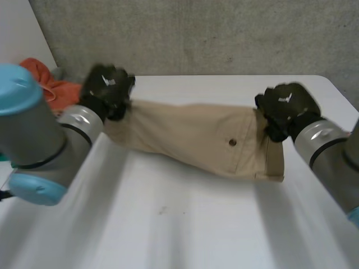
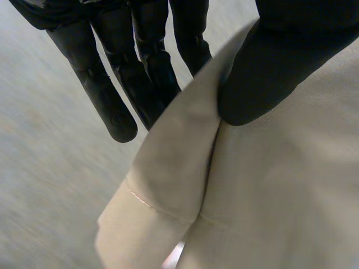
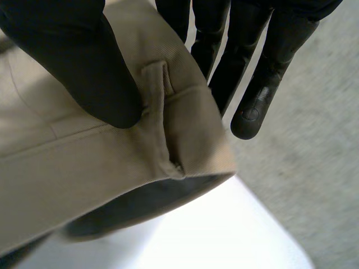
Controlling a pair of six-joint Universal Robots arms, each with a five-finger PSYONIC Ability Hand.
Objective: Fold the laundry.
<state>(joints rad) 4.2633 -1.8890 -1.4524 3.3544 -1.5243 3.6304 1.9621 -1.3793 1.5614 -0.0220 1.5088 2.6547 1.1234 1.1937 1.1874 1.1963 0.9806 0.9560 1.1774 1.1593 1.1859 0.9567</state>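
Note:
Folded tan trousers [image 1: 202, 137] are stretched between my two hands above the white table [image 1: 185, 224]. My left hand [image 1: 106, 89] pinches the leg-hem end; in the left wrist view the thumb [image 2: 280, 61] presses the tan cloth [image 2: 263, 190] against the fingers [image 2: 140, 61]. My right hand [image 1: 286, 109] pinches the waistband end near the buttoned back pocket [image 1: 233, 142]. Seen from the right wrist, its thumb [image 3: 84, 61] sits on the waistband [image 3: 112, 162] beside a belt loop [image 3: 160, 89], with the fingers [image 3: 252, 84] behind the cloth.
An orange garment [image 1: 47, 84] lies at the table's far left, behind my left arm. A grey wall [image 1: 224, 33] rises behind the table. The table's right edge [image 1: 342, 92] runs close to my right arm.

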